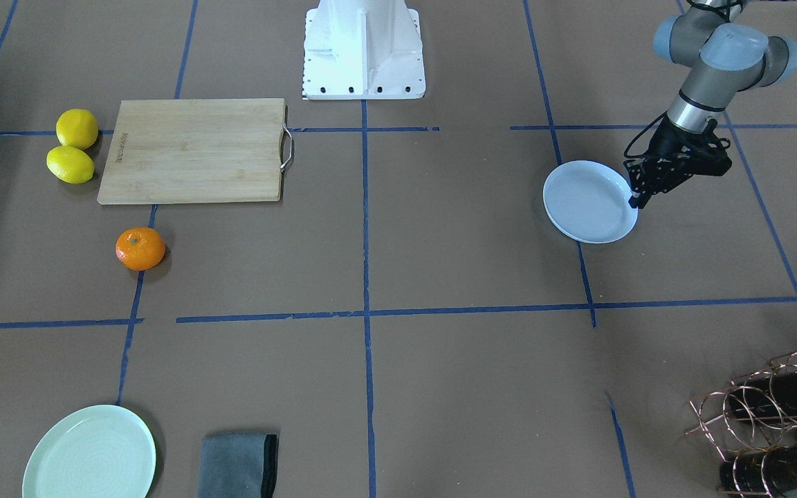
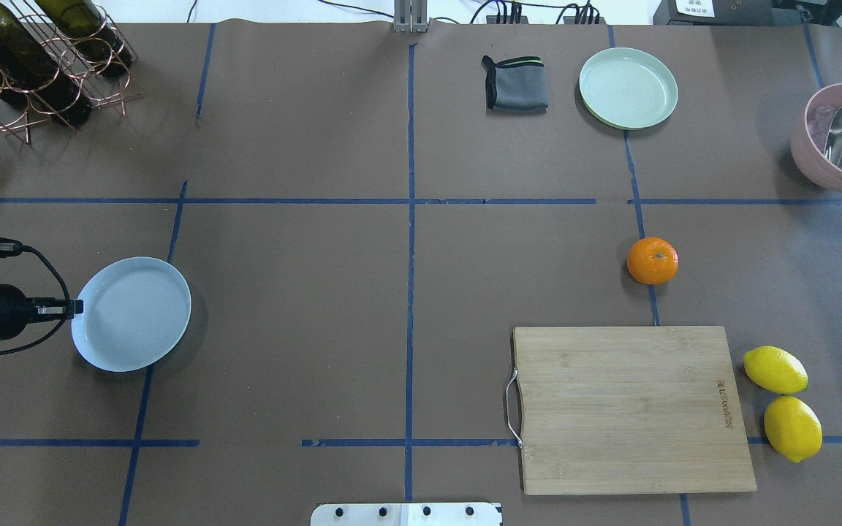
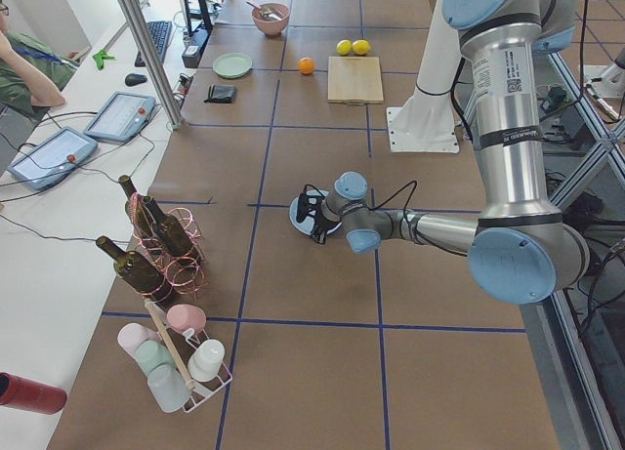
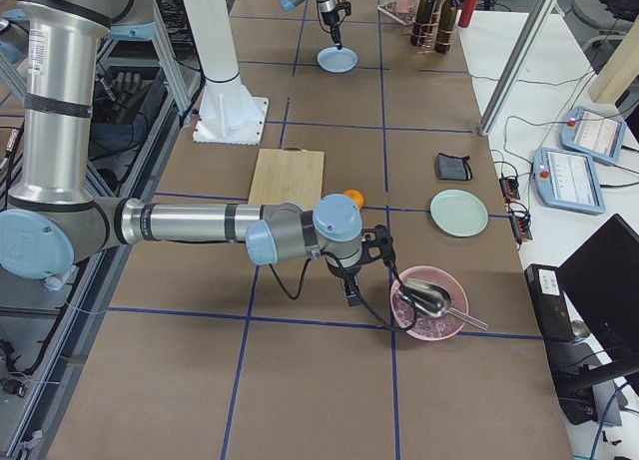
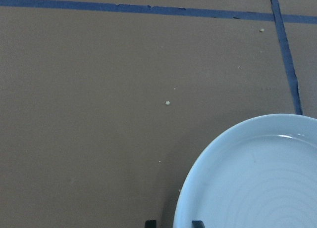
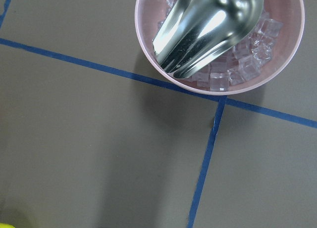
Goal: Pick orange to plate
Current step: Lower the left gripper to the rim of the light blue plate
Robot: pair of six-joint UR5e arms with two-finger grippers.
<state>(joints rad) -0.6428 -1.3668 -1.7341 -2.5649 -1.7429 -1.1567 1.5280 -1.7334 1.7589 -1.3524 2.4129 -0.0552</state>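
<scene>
The orange [image 2: 653, 260] rests on the brown table on the robot's right side, beyond the cutting board, and is also seen in the front view [image 1: 140, 248]. Nothing touches it. The white, faintly bluish plate [image 2: 132, 313] lies on the robot's left. My left gripper [image 2: 76, 308] is at the plate's outer rim. In the left wrist view its two fingertips [image 5: 150, 223] straddle the plate's rim [image 5: 208, 154] closely, closing on it. My right gripper [image 4: 351, 298] shows only in the right side view, hovering near the pink bowl; it is open.
A wooden cutting board [image 2: 629, 409] lies near the robot, with two lemons [image 2: 775, 369] to its right. A mint-green plate [image 2: 628, 88] and a grey cloth [image 2: 514, 84] sit at the far edge. A pink bowl [image 6: 277, 65] holds ice and a metal scoop. A wine rack [image 2: 33, 51] stands at the far left.
</scene>
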